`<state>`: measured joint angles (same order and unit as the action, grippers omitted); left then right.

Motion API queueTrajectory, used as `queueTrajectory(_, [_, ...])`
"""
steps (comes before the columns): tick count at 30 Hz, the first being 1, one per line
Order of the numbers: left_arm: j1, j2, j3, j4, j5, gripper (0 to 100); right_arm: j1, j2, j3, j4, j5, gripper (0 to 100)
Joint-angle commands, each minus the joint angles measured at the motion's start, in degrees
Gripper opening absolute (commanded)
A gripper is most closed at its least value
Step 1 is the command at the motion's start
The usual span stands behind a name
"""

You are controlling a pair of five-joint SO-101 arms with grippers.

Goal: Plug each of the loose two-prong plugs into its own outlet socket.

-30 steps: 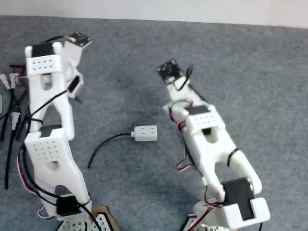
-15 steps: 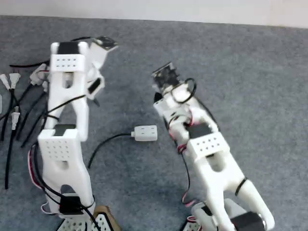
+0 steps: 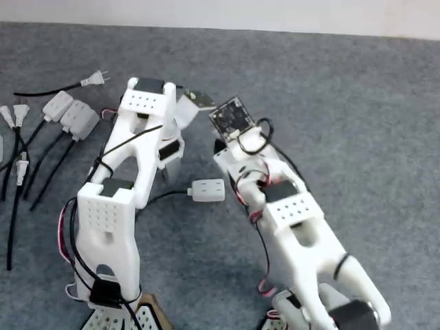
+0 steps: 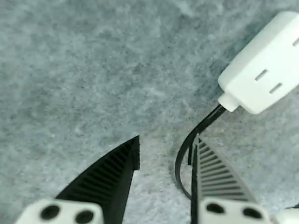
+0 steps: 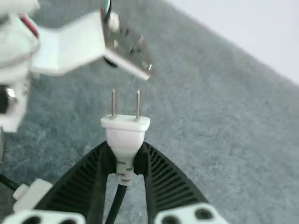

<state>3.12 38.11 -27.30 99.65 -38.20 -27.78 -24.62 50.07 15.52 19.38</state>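
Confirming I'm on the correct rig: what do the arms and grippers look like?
Both the left arm and right arm are perforated white plastic links, with black motors at the joints and loose red, white and black wires. The left gripper and right gripper have black, ribbed, tapering fingers on white bases. A bare circuit board tops the right wrist.

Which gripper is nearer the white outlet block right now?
Left. The left gripper is open beside the outlet block, at its cord; the right gripper, shut on a plug, sits farther off.
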Motion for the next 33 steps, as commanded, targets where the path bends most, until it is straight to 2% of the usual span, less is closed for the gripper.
queueTrajectory(1, [0.84, -1.27, -0.22, 1.23, -0.62, 19, 0.84, 4.88, -6.2, 0.13, -0.44, 0.7])
queueTrajectory(6, [0.84, -1.8, -0.92, 1.23, -0.26, 19, 1.63, 12.53, -15.25, 7.69, -0.7, 0.7])
queueTrajectory(11, [0.13, -7.43, -13.41, 0.79, 8.62, 18, 1.45, 10.24, -17.63, 10.24, -2.9, 0.7])
queueTrajectory(14, [-1.89, -7.96, -23.6, -0.09, 15.12, 19, 0.4, 7.6, -14.46, 7.87, -3.08, 0.7])
queueTrajectory(19, [-4.62, -7.96, -34.59, -6.42, 24.88, 19, -2.15, 4.09, -4.79, -2.15, -2.81, 0.7])
queueTrajectory(25, [-4.09, -7.87, -36.18, -12.48, 33.32, 19, -2.95, 2.51, -3.12, -5.76, -1.76, 0.7])
queueTrajectory(33, [2.07, -5.23, -34.07, -11.78, 35.34, 19, -2.77, 3.12, -5.67, -8.04, -1.76, 0.7])
